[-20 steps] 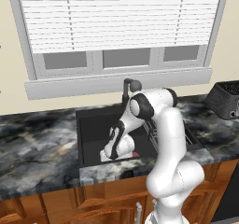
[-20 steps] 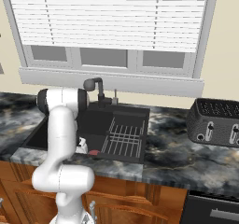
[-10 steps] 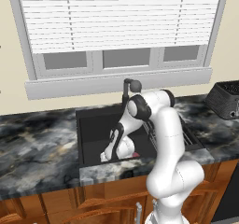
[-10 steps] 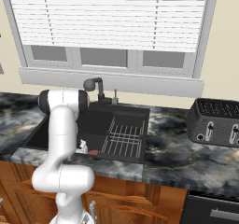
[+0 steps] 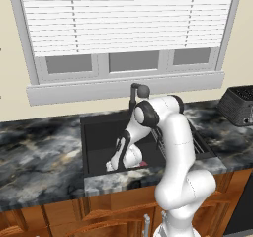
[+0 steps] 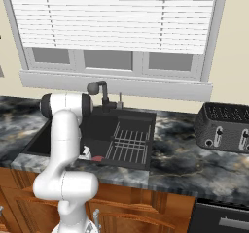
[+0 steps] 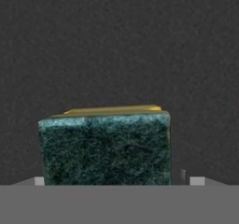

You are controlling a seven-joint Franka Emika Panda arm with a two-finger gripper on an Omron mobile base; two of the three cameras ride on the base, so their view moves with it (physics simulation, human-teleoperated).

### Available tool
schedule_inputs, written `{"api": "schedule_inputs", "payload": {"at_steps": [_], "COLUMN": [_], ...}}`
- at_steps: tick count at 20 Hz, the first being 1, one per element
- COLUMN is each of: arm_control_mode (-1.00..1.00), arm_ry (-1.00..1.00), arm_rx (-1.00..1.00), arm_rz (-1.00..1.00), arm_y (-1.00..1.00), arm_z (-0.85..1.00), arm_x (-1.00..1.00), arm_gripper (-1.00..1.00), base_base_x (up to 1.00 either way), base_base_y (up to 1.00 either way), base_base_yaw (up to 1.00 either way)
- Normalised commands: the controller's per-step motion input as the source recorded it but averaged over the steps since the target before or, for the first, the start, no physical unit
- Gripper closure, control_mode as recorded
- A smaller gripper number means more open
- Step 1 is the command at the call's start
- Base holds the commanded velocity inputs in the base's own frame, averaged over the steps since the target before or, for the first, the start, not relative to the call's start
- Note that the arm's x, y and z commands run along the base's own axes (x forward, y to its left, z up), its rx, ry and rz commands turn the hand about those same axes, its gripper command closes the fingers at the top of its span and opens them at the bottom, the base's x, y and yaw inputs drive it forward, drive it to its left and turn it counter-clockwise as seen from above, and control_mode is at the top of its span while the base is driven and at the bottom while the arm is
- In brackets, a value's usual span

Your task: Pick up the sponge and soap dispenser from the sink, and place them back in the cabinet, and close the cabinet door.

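Note:
The sponge (image 7: 105,148) lies on the black floor of the sink (image 5: 99,132). In the hand view it is a block with a dark green scrub face and a yellow edge. My gripper (image 7: 116,181) is low in the basin and open, with its fingertips (image 7: 182,175) wide on either side of the sponge and close over it. The base views show the hand (image 5: 114,163) down at the sink's front wall, with a small red-pink piece (image 5: 143,164) beside it (image 6: 97,158). The soap dispenser, the cabinet and the cabinet door are out of view.
A dark faucet (image 5: 138,90) stands behind the sink under the window. A metal wire rack (image 6: 129,142) fills the basin's right half. A dark toaster (image 6: 226,127) sits on the marble counter (image 5: 39,147) at the right. Wooden drawer fronts run below the counter.

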Motion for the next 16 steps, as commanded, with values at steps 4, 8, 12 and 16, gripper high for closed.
{"api": "schedule_inputs", "payload": {"at_steps": [4,8,12,16], "arm_control_mode": [-1.00,-1.00,-1.00,-1.00], "arm_ry": [0.00,0.00,0.00,0.00], "arm_rx": [0.00,0.00,0.00,0.00], "arm_rz": [0.00,0.00,0.00,0.00], "arm_y": [0.00,0.00,0.00,0.00], "arm_z": [-0.03,0.00,0.00,0.00], "arm_x": [0.00,0.00,0.00,0.00], "arm_gripper": [-1.00,-1.00,1.00,1.00], "base_base_x": [0.00,0.00,0.00,0.00], "base_base_y": [0.00,0.00,0.00,0.00], "base_base_yaw": [0.00,0.00,0.00,0.00]}}
